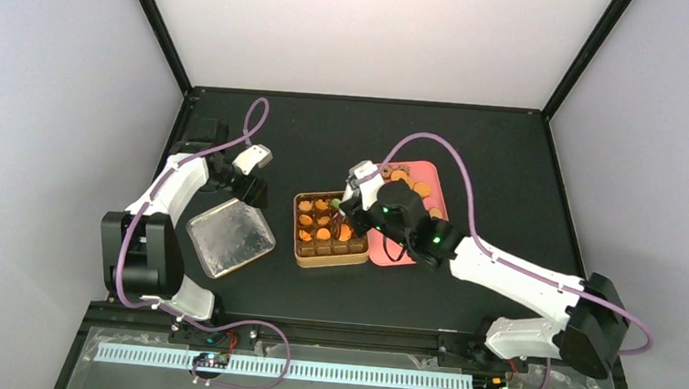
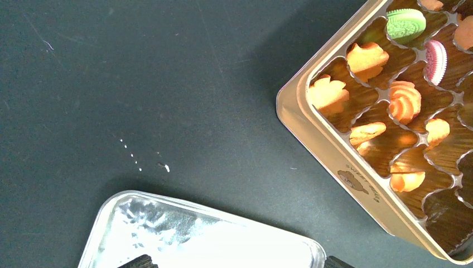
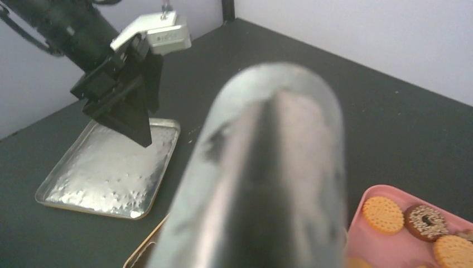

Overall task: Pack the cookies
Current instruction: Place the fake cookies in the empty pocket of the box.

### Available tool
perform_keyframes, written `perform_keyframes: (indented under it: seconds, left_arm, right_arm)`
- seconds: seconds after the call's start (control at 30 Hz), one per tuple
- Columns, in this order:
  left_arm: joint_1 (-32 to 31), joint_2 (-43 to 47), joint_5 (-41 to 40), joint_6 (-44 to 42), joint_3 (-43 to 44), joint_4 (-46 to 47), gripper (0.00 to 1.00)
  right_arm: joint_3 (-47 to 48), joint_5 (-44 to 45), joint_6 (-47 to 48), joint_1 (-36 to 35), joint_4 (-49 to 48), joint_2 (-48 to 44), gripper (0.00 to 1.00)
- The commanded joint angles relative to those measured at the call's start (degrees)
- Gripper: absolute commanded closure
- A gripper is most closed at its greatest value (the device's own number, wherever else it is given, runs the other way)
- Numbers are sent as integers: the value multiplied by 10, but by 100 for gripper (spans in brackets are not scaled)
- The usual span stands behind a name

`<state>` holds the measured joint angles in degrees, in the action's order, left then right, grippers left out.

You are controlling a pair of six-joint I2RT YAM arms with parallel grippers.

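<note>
while about half the cells of the tin [image 2: 334,162] hold cookies [image 2: 404,100], we log the task as partly done: empty cells show, and more biscuits wait on the pink tray [image 3: 371,195]. right hand [image 1: 351,209] grips the metal tongs [image 3: 262,167] over the tin, packed cookies just beneath it. left hand [image 1: 251,188] hangs open above the silver lid [image 1: 228,237], apart from the cookies.

Blurred, close metal tongs [image 3: 262,178] hide most of the tin [image 3: 146,252] in the right wrist view; the pink tray [image 3: 371,237] and its cookies [image 3: 382,214] run off the right edge.
</note>
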<state>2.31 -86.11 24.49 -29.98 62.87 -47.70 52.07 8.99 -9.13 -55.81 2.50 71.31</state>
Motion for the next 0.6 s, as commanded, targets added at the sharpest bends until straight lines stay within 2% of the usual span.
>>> perform_keyframes:
  seconds: [0.0,0.13,0.3,0.57]
  left_arm:
    - [5,14,12,-7,8,-3,20]
    - [6,14,12,-8,8,-3,20]
    - [5,13,11,-9,9,-3,20]
    - [6,10,13,-9,12,-4,20]
  right_arm:
    - [30,-7,7,-10,-35,28,73]
    - [40,-7,12,-10,-41,50,73]
    - [43,-1,15,-10,-38,63,63]
    - [45,15,20,-10,-32,59,60]
